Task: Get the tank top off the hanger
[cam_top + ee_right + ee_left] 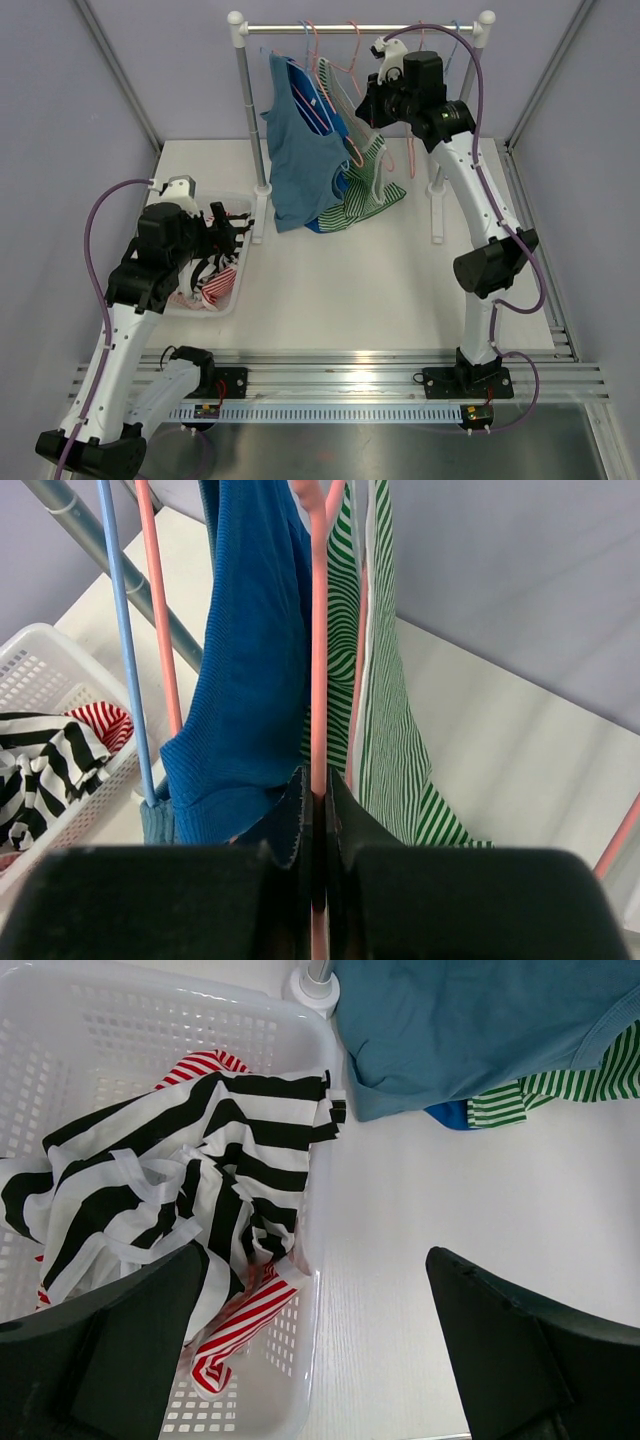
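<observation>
Now: right gripper clenched on thin pink wire hanger, axis 12–6; blue ribbed tank top at 11 o'clock; left gripper released.

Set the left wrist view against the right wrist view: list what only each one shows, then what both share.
Left wrist only: the open left pincer and the white round foot of the rack post. Right wrist only: the right pincer shut on a thin pink hanger rod, and a thin blue hanger rod. Both: the white plastic lattice basket, its black-and-white striped garment, the red-and-white striped garment, the green-and-white striped garment and the bright blue garment.
</observation>
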Controlling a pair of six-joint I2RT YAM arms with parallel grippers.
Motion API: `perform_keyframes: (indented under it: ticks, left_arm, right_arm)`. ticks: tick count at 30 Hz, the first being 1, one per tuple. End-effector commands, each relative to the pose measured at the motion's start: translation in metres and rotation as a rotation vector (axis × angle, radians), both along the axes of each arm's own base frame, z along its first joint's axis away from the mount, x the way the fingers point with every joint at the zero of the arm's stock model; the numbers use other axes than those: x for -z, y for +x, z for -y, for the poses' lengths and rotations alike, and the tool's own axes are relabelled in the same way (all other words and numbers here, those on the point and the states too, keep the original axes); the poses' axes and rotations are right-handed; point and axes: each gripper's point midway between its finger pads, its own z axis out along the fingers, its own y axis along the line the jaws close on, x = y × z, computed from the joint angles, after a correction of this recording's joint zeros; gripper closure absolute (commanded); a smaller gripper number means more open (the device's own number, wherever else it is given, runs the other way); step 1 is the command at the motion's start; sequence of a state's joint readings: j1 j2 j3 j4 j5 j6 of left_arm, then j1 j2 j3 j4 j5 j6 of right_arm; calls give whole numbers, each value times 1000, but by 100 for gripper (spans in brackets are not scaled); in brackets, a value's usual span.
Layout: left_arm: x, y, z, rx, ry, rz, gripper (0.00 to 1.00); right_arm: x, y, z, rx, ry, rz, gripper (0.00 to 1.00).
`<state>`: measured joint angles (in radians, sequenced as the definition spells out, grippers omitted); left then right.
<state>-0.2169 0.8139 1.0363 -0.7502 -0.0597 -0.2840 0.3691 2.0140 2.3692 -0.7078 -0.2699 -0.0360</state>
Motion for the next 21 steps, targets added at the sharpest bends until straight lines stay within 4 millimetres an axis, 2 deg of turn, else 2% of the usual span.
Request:
perform_keyframes:
  ticks: [1,10,13,15,16,18,19,20,21]
  left_arm:
    - [-9,7,3,17,4,53,1]
    - [-12,5,4,22,-2,63,1]
    - [-16,4,5,24,-9,73,1]
    - [-18,4,7,28,-17,71,1]
    - [-24,3,9,39,-27,82,1]
    - [-33,4,14,46,-54,98,1]
    - [-37,3,21,70,-67,105,1]
    - [-51,4,25,76,-87,138,1]
    - [-59,4,28,84,-98,157,1]
  right_arm:
    - [-64,-16,-2,30,95,118,100]
    - [-111,-39,9,67,190,188,100]
    - [-118,-48,14,77,194,191,100]
    - [-114,-53,19,93,178,170,100]
    - [-118,-60,22,91,177,172,100]
    - [-107,-69,24,83,158,134,100]
    - [-116,-83,28,80,167,148,100]
    - [-116,-88,31,82,174,141,100]
    - [-104,-92,32,84,163,112,100]
